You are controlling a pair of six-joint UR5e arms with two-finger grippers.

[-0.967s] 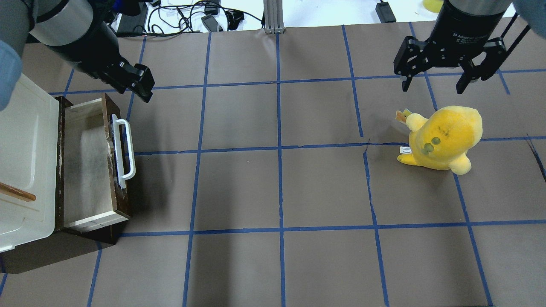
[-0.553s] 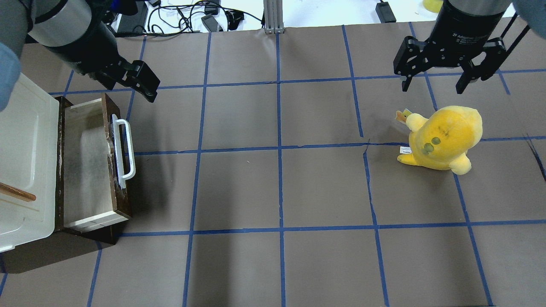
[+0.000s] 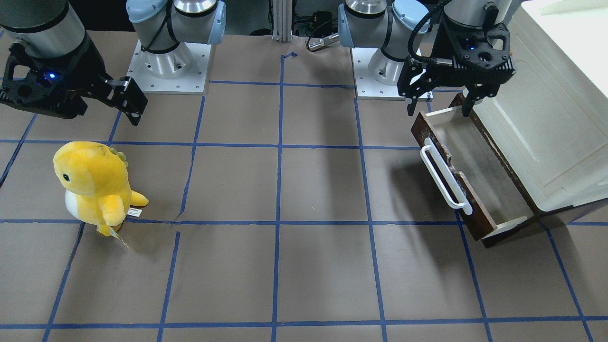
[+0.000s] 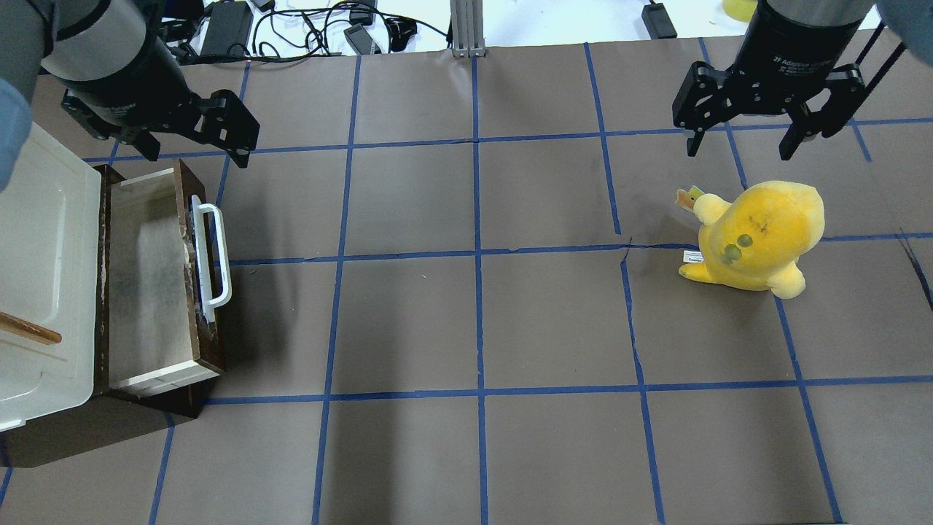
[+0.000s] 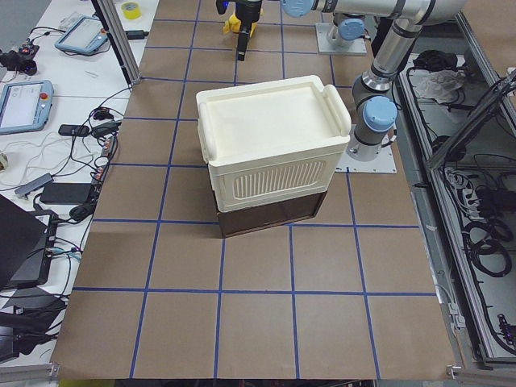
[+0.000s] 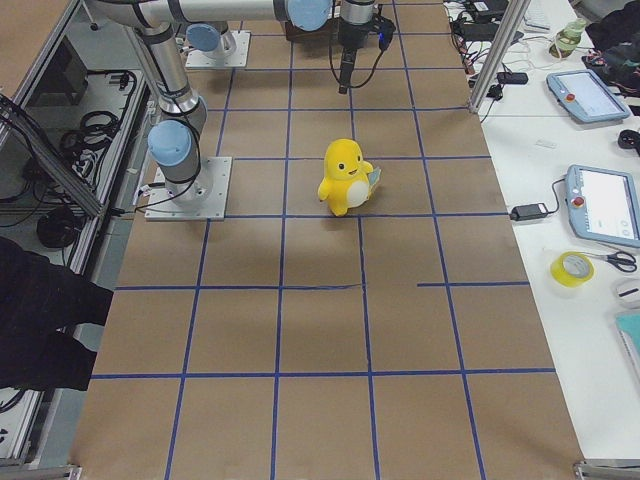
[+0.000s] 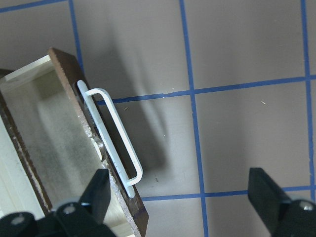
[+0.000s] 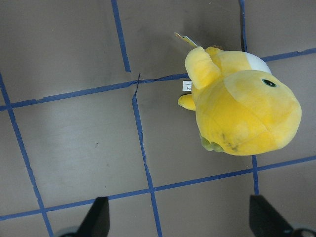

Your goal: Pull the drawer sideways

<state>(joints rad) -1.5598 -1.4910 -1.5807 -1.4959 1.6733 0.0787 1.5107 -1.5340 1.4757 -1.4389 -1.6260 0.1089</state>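
The drawer (image 4: pixel 149 284) is dark brown with a pale wood floor and a long white bar handle (image 4: pixel 212 255). It stands pulled out from under the cream-white cabinet (image 4: pixel 44 277) and looks empty. It also shows in the front view (image 3: pixel 475 164) and the left wrist view (image 7: pixel 54 138). My left gripper (image 4: pixel 197 152) is open and empty. It hovers over the drawer's end nearest my base (image 3: pixel 439 111), apart from the handle (image 7: pixel 112 140). My right gripper (image 4: pixel 738 149) is open and empty, far off on the other side.
A yellow plush toy (image 4: pixel 758 233) stands just in front of my right gripper and shows in the upper right of the right wrist view (image 8: pixel 242 113). The cabinet door carries a small wooden handle (image 4: pixel 29 329). Brown paper with a blue tape grid (image 4: pixel 477 321) covers the table. Cables (image 4: pixel 306 33) lie past the far edge.
My left wrist has turned, so both fingers now show spread apart above the drawer's end, and the gripper has shifted slightly left. The drawer, the plush and my right arm have not moved.
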